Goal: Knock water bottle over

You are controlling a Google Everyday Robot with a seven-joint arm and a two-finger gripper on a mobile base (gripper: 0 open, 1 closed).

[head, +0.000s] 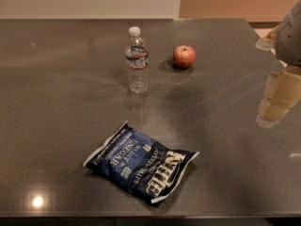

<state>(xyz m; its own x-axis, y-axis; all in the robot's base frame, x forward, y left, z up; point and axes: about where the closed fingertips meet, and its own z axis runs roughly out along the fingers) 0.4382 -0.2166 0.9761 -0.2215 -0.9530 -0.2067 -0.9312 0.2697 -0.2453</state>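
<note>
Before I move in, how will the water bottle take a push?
The water bottle stands tall and narrow, so it likely tips easily. Its round body probably rolls afterwards. The gripper hangs at the right edge, apart from it.

The water bottle [137, 60] stands upright near the apple [184, 56]; gripper [273, 102] at right edge.

Cream-coloured two-finger gripper [274, 106] hangs well right of the round red apple [184, 56], nearer the camera, beneath its grey wrist [291, 34].

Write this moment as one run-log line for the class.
water bottle: upright | gripper: right edge of view, apart from bottle | apple: right of bottle | chip bag: nearer camera
</note>
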